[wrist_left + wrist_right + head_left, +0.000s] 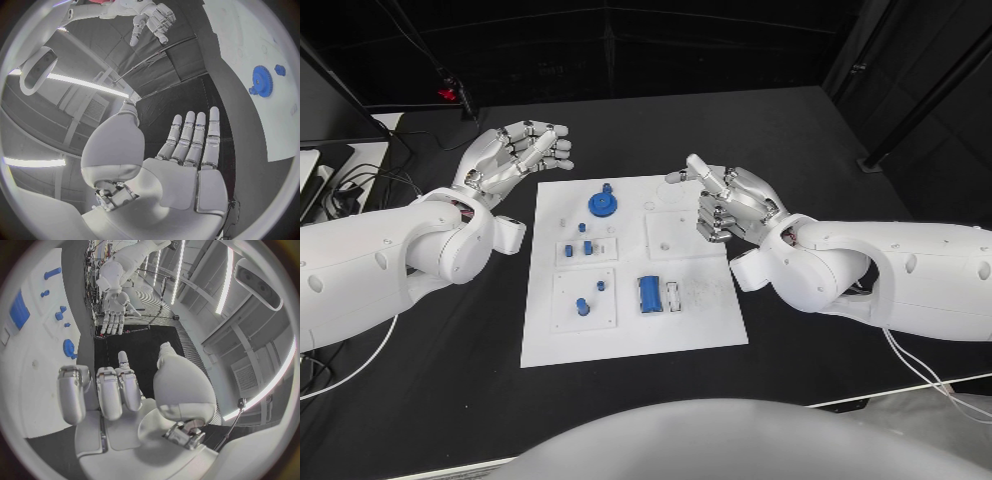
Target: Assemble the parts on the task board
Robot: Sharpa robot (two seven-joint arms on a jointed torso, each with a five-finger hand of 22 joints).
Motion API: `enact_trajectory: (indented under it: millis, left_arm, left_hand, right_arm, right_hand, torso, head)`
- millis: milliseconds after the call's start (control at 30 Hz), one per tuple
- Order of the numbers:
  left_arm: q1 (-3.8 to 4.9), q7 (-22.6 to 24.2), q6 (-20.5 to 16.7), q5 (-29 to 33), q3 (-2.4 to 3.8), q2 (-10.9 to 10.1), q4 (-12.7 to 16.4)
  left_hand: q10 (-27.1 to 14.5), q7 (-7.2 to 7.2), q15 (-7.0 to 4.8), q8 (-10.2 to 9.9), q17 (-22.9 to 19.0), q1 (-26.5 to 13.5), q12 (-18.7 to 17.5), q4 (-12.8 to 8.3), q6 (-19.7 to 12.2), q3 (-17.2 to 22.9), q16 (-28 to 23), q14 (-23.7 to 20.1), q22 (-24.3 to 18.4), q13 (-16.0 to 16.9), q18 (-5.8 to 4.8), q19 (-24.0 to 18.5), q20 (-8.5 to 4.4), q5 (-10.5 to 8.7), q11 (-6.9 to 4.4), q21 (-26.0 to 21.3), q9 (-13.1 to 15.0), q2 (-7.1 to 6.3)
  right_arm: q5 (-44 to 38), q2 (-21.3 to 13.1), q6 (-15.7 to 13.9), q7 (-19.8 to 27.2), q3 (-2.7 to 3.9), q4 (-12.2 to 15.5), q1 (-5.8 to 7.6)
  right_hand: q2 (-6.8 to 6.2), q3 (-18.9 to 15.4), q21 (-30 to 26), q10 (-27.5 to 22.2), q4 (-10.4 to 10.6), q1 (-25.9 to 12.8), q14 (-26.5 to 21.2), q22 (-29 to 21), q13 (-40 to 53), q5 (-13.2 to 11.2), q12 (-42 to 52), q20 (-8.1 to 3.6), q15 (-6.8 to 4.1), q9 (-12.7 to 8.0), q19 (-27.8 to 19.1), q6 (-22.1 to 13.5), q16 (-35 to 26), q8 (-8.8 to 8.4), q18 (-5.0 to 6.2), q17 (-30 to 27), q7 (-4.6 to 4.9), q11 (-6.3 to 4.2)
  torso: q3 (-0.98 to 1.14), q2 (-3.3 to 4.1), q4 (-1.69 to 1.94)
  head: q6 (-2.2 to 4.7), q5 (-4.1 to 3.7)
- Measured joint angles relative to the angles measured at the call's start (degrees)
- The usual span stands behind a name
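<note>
Hovering with left hand [519, 152] spread and empty off the task board's [711, 335] far left corner, right hand [727, 203] half-curled, empty over its right edge, both clear of the blue gear [602, 203] near the far edge.

The task board [632, 335] lies mid-table [430, 400]. A gear part [602, 203] sits at its far end, a block part [649, 294] nearer. The left hand [519, 150] hovers beyond its left edge, the right hand [728, 203] over its right edge.
</note>
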Motion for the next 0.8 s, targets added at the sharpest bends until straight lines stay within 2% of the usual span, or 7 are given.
enact_trajectory:
  millis: [167,333,400,467,500,800]
  left_arm:
    - [-0.03,0.4,0.0,0.1,0.0,0.1,0.0]
    - [-0.04,0.6,0.0,0.1,0.0,0.1,0.0]
    - [-0.04,0.7,0.0,0.1,0.0,0.1,0.0]
    - [-0.04,0.7,0.0,0.1,0.0,0.1,0.0]
    - [-0.05,0.8,0.0,0.2,0.0,0.1,0.0]
    - [-0.05,0.8,0.0,0.2,0.0,0.1,0.0]
  left_hand:
    - [0.0,0.0,0.0,0.0,0.0,0.1,0.0,0.2,0.0,0.2,0.0,0.0,-0.1,0.0,0.0,0.0,0.0,0.0,0.0,0.0,0.0,0.54]
    - [0.0,0.0,0.0,0.3,0.0,0.3,0.2,0.1,0.0,0.5,0.0,0.0,-0.1,0.0,-0.01,0.0,0.0,0.0,0.0,0.0,0.0,0.76]
    - [0.0,0.0,0.0,0.3,0.0,0.3,0.2,0.1,0.0,0.5,0.0,0.0,-0.1,0.0,-0.01,0.0,0.0,0.0,0.0,0.0,0.0,0.76]
    - [0.0,0.0,0.0,0.3,0.0,0.0,0.2,0.1,0.0,0.5,0.0,0.0,-0.2,0.0,0.0,0.0,0.0,0.0,0.0,0.0,0.0,1.04]
    - [0.0,0.0,0.0,0.3,0.1,0.0,0.2,0.1,0.0,0.5,0.0,0.0,-0.2,0.0,0.0,0.0,0.0,0.0,0.0,0.0,0.0,1.04]
    - [0.0,-0.2,0.0,0.5,0.1,0.3,0.2,-0.1,-0.2,0.7,0.0,0.0,-0.3,0.0,0.0,0.0,0.0,0.0,0.0,0.0,0.0,1.34]
  right_arm:
    - [0.0,0.0,-0.3,0.6,0.0,0.0,0.0]
    - [-0.2,0.0,-0.4,0.8,0.0,0.0,0.0]
    - [-0.3,0.0,-0.4,0.8,0.0,0.0,0.0]
    - [-0.4,0.0,-0.4,0.7,0.01,0.0,0.0]
    - [-0.5,0.0,-0.4,0.6,0.01,0.0,0.0]
    - [-0.9,-0.1,-0.4,0.0,0.01,0.0,0.0]
  right_hand:
    - [0.0,0.0,0.0,0.0,0.0,0.0,0.0,0.0,0.0,0.0,0.0,0.0,0.0,0.0,0.0,0.0,0.0,0.33,0.0,0.0,0.0,0.0]
    - [0.0,0.0,-1.0,0.0,0.0,0.0,0.0,0.0,0.0,0.0,0.0,0.0,-0.01,-0.2,0.0,-0.4,0.0,0.33,0.0,0.0,0.07,-0.01]
    - [0.0,0.0,-1.8,-0.1,0.0,0.0,-0.2,0.0,0.0,0.0,0.0,-0.02,-0.21,-0.2,0.0,-0.7,0.0,0.33,0.06,0.0,-0.04,-0.54]
    - [0.26,0.0,-2.5,0.0,0.0,0.3,0.0,0.0,0.0,0.0,0.0,-0.27,-0.41,-0.3,0.2,-0.9,0.0,0.33,0.93,0.0,-0.25,-0.62]
    - [0.34,0.0,-2.7,0.0,0.0,0.3,-0.2,0.0,0.0,0.0,0.0,-0.43,-0.62,-0.3,0.0,-1.0,0.0,0.33,0.93,0.0,-0.41,-0.99]
    - [0.77,-0.2,-2.7,0.0,-0.2,0.8,-0.2,0.0,0.0,0.3,-0.1,-0.83,-1.03,-0.4,0.0,-0.9,0.0,0.63,0.93,0.0,-0.92,-1.44]
  torso:
    - [-0.01,0.0,0.01]
    - [0.0,0.0,0.02]
    - [0.02,0.01,0.05]
    - [0.02,0.01,0.07]
    - [0.02,0.01,0.07]
    - [0.0,0.0,0.07]
  head:
    - [0.0,-0.19]
    - [0.0,-0.01]
    - [0.0,0.03]
    - [0.0,0.12]
    - [0.0,0.16]
    - [0.0,0.19]
